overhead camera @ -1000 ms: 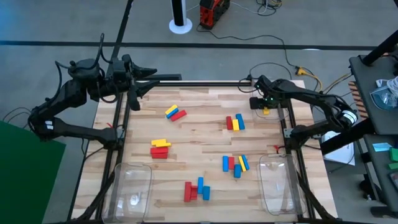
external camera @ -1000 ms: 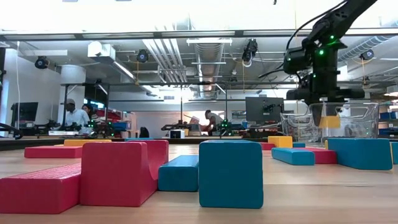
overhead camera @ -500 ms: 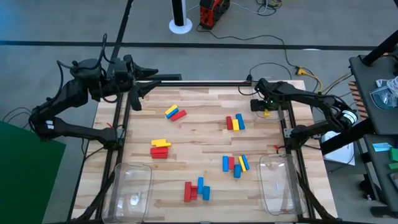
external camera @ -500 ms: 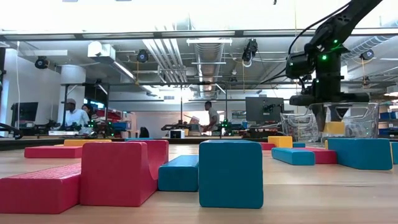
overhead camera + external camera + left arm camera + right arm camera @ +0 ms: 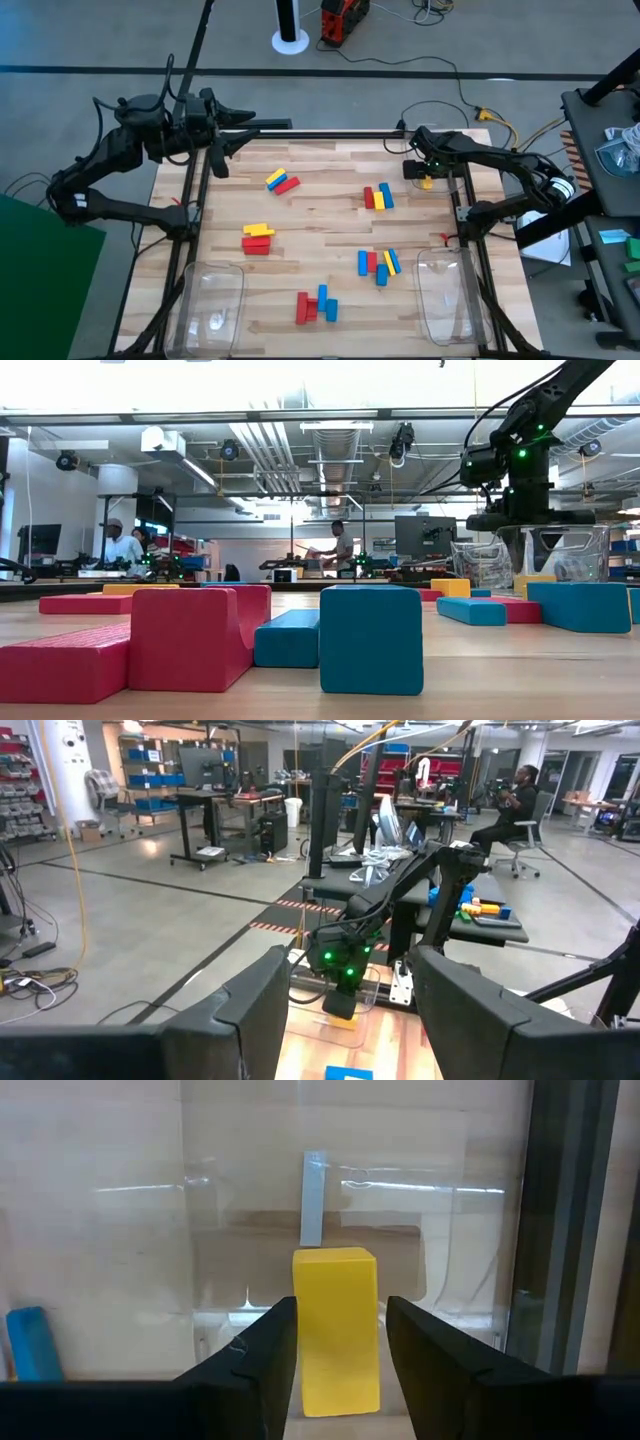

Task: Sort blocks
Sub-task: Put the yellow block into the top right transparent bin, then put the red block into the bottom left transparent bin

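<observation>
Looking down on a table (image 5: 320, 215) of pale, smooth wooden planks framed by dark rails. Finding small, hard-edged rectangular blocks lying on it in loose clusters: a yellow, blue and red trio (image 5: 282, 181) toward 11 o'clock, a red, yellow and blue trio (image 5: 378, 197) toward 2 o'clock, a yellow-on-red stack (image 5: 258, 238) toward 9 o'clock, a mixed group (image 5: 378, 264) toward 4 o'clock, and a red and blue group (image 5: 316, 305) near 6 o'clock. Noting broad bare wood running between the clusters. Spotting two clear, rounded plastic bins (image 5: 213, 300) at 7 and 5 o'clock, tight against the near edge. Locating the right end effector (image 5: 427, 175) at 2 o'clock by the side rail, poised above a third clear bin (image 5: 240, 1230). Seeing its fingers (image 5: 250, 1365) standing slightly apart on either side of the yellow block (image 5: 335, 1330), a matte, square-cornered piece lying flat inside that bin, low against the bin's floor in the low view. Placing the left end effector (image 5: 340, 1010) at 10 o'clock over the table's corner, fingers spread wide, gripping nothing.
</observation>
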Controlling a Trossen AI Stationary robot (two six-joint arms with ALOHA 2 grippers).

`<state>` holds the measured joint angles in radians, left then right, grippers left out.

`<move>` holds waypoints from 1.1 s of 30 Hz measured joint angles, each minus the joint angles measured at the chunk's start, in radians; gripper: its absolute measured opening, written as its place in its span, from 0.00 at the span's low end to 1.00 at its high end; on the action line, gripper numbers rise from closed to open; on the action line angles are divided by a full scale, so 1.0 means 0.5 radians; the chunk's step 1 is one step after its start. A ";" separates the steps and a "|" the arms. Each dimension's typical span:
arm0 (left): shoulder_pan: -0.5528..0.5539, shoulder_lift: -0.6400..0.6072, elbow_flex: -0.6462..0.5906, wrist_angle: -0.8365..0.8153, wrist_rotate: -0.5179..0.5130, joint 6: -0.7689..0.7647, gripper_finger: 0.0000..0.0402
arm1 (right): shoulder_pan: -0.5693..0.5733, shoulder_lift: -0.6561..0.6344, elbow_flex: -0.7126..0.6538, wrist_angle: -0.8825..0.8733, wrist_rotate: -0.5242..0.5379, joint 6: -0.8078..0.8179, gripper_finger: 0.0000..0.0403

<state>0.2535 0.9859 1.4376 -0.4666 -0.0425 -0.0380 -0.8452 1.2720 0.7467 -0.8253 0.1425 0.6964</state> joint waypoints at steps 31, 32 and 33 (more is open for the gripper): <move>-0.001 0.085 0.001 -0.238 -0.105 -0.258 0.47 | 0.816 -0.251 1.043 -0.019 0.000 -0.049 0.04; -0.001 0.096 0.001 -0.278 -0.105 -0.258 0.47 | 0.882 -0.251 1.068 -0.019 0.001 -0.026 0.04; -0.001 0.107 0.001 -0.315 -0.105 -0.258 0.47 | 0.949 -0.250 1.090 -0.018 0.002 -0.014 0.04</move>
<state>0.2531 1.0393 1.4380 -0.6243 -0.0948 -0.1669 -0.3706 1.1469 1.2919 -0.8344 0.1433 0.6895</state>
